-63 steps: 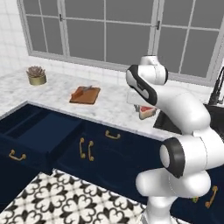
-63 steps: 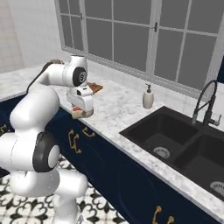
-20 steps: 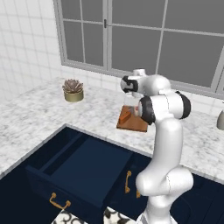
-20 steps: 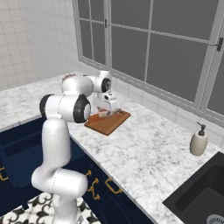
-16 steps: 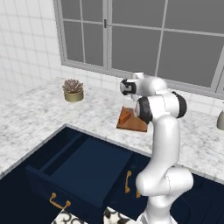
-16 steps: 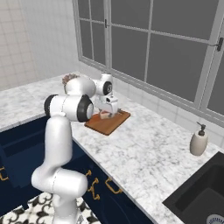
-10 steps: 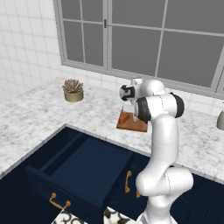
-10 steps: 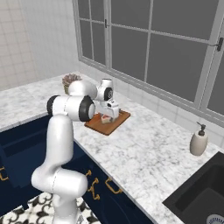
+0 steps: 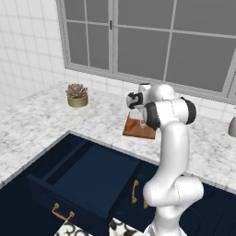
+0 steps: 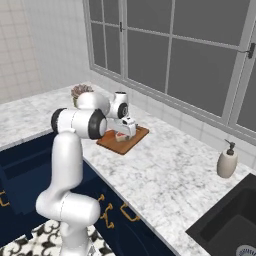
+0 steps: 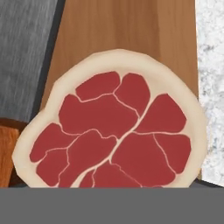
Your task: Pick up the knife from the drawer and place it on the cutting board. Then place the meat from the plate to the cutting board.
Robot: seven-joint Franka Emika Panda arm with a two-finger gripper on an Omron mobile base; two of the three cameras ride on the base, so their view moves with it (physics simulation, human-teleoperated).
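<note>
Gripper (image 10: 121, 134) hangs low over the cutting board (image 10: 131, 141) on the marble desk (image 10: 170, 170) — whether its jaws are spread or closed on anything cannot be told. Seen from the hand camera, the meat (image 11: 114, 141) lies on the board's wood (image 11: 127, 30), red flesh ringed by pale fat, with the knife (image 11: 24, 57) just beside it: grey blade along one side, wooden handle at the corner. Below the desk edge the drawer (image 9: 87, 182) stands pulled out — navy, brass handle on its front. A potted succulent (image 9: 77, 95) sits well apart from the board.
</note>
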